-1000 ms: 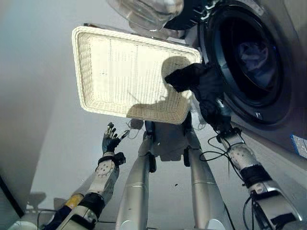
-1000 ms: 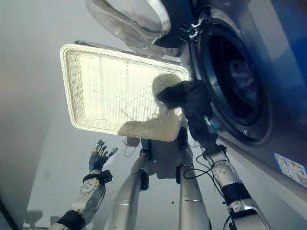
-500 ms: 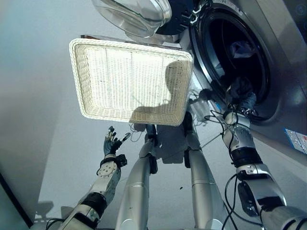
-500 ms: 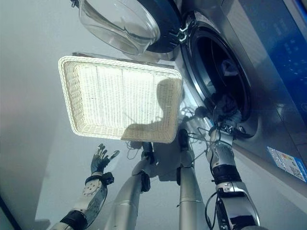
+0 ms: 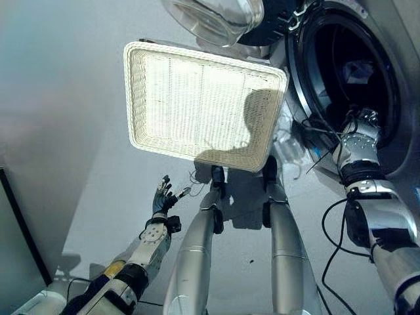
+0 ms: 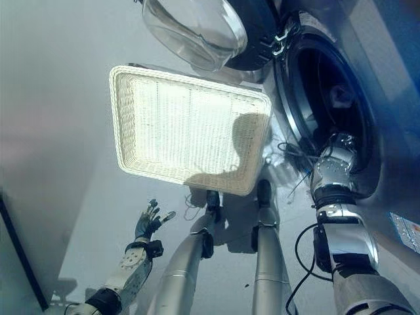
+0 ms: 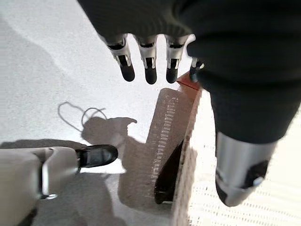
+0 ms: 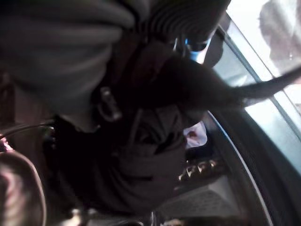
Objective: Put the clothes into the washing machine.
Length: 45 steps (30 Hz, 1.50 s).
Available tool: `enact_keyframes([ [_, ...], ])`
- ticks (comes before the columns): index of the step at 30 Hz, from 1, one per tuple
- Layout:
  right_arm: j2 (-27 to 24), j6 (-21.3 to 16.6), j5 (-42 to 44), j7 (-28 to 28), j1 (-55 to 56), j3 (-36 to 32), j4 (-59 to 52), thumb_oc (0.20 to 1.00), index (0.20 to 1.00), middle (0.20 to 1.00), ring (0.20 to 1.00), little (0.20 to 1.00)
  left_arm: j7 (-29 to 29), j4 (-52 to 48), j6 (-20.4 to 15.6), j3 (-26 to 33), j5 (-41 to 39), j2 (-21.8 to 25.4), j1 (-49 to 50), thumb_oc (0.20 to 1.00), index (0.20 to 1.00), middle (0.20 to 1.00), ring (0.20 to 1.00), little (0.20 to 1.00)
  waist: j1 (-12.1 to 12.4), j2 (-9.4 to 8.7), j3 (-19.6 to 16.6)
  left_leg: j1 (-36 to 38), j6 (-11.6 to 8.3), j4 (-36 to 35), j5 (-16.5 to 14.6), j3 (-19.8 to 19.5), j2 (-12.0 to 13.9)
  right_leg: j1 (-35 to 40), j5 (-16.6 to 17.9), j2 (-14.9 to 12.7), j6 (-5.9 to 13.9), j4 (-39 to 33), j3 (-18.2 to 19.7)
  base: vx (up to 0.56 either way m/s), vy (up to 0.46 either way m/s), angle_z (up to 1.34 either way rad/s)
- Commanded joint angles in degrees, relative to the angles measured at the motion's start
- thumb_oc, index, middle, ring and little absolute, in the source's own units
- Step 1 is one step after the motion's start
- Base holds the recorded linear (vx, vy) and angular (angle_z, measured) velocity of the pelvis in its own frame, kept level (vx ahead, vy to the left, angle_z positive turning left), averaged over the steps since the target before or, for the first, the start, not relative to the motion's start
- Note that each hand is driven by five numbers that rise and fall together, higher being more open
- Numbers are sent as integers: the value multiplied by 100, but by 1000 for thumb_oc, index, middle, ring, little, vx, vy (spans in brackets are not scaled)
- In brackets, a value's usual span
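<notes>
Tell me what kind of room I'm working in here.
Probably a laundry area: a front-loading washing machine stands with its round glass door swung open, and an empty white wicker basket sits on the plain grey floor beside it.

place: a laundry corner, whether of a home or a test room cannot be told
machine: grey front-loading washing machine (image 5: 394, 39) on the right, dark round drum open
door: clear glass porthole door (image 6: 197, 29) swung open at the far side
basket: shallow white woven rectangular basket (image 5: 203, 105) just left of the drum
floor: plain pale grey floor (image 5: 79, 151)
</notes>
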Motion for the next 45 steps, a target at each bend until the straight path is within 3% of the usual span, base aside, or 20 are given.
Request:
enact_keyframes([
  [1,-1052,-1034,155,538,-530,306,-571,200,200,200,200,200,15,-249,0,-60,40,50,271,1000,1000,1000,1000,1000,-80,711,-120,-30,-92,190,-209,-266,-299,18,-864,342,-4,694,-634,0,0,0],
  [7,-1388,-2702,-1162,254,-943,370,-1437,200,200,200,200,200,-221,-287,74,-39,24,187,510,1000,1000,1000,1000,1000,-185,899,-120,205,-147,35,-187,-141,-246,117,-1039,359,-28,820,-546,6,38,-4],
  [8,-1603,-3114,-2143,-475,-1085,339,-1564,200,200,200,200,200,-320,-282,90,8,6,206,596,1000,1000,1000,1000,1000,-241,930,-120,291,-168,14,-193,-100,-247,178,-1057,353,-34,809,-522,11,85,-14],
  [12,-2145,-3265,-4627,-2516,-1279,281,-1602,200,200,200,200,200,-499,-228,102,64,-82,202,688,1000,1000,1000,1000,1000,-379,961,-120,426,-220,10,-209,-20,-243,282,-1069,326,-41,771,-471,6,86,-11],
  [13,-2340,-3179,-5893,-3737,-1308,273,-1635,200,200,200,200,200,-548,-219,91,87,-113,197,701,1000,1000,1000,1000,1000,-415,965,-120,422,-227,-3,-155,15,-229,272,-1002,330,-51,741,-463,-13,60,-8],
  [15,-2419,-3139,-6349,-4188,-1299,282,-1667,200,200,200,200,200,-566,-208,85,75,-133,192,714,1000,1000,1000,1000,1000,-435,961,-120,471,-236,11,-209,23,-235,315,-1064,321,-47,761,-450,11,47,-7],
  [17,-2836,-2608,-8206,-6606,-832,174,-1648,200,200,200,200,200,-633,-269,204,116,-278,172,648,1000,1000,1000,1000,1000,-556,908,-120,451,-261,194,-294,60,-226,288,-1037,247,-25,814,-412,30,45,-4],
  [18,-2835,-2658,-8129,-6751,-713,125,-1557,200,200,200,200,200,-645,-279,214,119,-284,168,615,1000,1000,1000,1000,1000,-555,905,-120,395,-253,200,-238,74,-216,244,-942,241,-23,774,-416,43,-21,-4],
  [19,-2789,-2703,-7507,-6527,-511,65,-1354,573,573,573,573,573,-667,-283,212,91,-292,157,608,1000,1000,1000,1000,1000,-567,888,-120,420,-250,262,-324,69,-225,272,-1010,217,-8,811,-403,8,-26,-4],
  [20,-2789,-2703,-7507,-6527,-511,65,-1354,573,573,573,573,573,-667,-283,212,91,-292,157,608,1000,1000,1000,1000,1000,-567,888,-120,420,-250,262,-324,69,-225,272,-1010,217,-8,811,-403,-3,-60,-8],
  [21,-2692,-2699,-5936,-5482,-314,-59,-986,1000,1000,1000,1000,1000,-672,-340,229,39,-298,193,548,1000,1000,1000,1000,1000,-539,876,-120,355,-229,246,-268,83,-215,229,-918,201,-2,759,-425,-10,-44,-4],
  [22,-2677,-2625,-5361,-5053,-264,-93,-941,1000,1000,1000,1000,1000,-666,-355,241,14,-307,208,550,1000,1000,1000,1000,1000,-538,864,-120,384,-230,263,-323,79,-218,255,-976,194,7,786,-423,-21,-90,1],
  [24,-2487,-2225,-2661,-2932,-115,-228,-663,1000,1000,1000,1000,1000,-636,-422,273,-53,-313,247,480,1000,1000,1000,1000,1000,-489,857,-120,314,-214,208,-243,64,-223,218,-878,191,2,705,-460,-6,-92,12],
  [25,-2409,-1224,-678,-1309,95,-315,-268,1000,1000,1000,1000,1000,-599,-460,289,-146,-327,288,495,1000,1000,1000,1000,1000,-479,831,-120,390,-209,246,-373,30,-260,285,-1047,160,12,802,-468,-32,-117,12],
  [26,-2206,-304,181,-642,171,-268,-95,1000,1000,1000,1000,1000,-586,-475,301,-145,-313,317,411,1000,1000,1000,1000,1000,-418,844,-120,288,-191,152,-242,39,-238,215,-894,188,7,681,-492,-26,-140,13],
  [27,-2062,485,336,-423,241,-155,27,1000,1000,1000,1000,1000,-556,-504,324,-155,-279,345,379,1000,1000,1000,1000,1000,-374,836,-120,251,-175,83,-202,43,-225,197,-851,208,7,616,-517,-81,-121,19],
  [29,-1837,1511,-95,-282,403,36,-63,1000,1000,1000,1000,1000,-496,-514,363,-117,-300,405,323,1000,1000,1000,1000,1000,-339,807,-120,141,-170,-24,-83,61,-185,104,-716,239,-4,504,-572,-54,-63,15],
  [32,-1458,1996,-847,204,844,38,-129,1000,1000,1000,1000,1000,-489,-352,331,-23,-308,380,290,1000,1000,1000,1000,1000,-337,733,-120,74,-160,-67,-48,67,-155,55,-699,302,-18,492,-595,-31,-30,-3],
  [38,-815,1609,-1994,757,1128,247,-47,1000,1000,1000,1000,1000,-425,-104,226,23,-149,149,246,1000,1000,1000,1000,1000,-271,630,-120,52,-155,-94,-71,-5,-179,93,-757,359,-20,482,-642,-28,-31,-10],
  [45,-304,1100,-2232,1084,1323,282,-208,1000,1000,1000,1000,1000,-327,-21,91,19,-136,-57,240,1000,1000,1000,1000,1000,-241,590,-120,37,-151,-226,10,-78,-185,113,-692,430,-4,366,-645,-28,23,2],
])
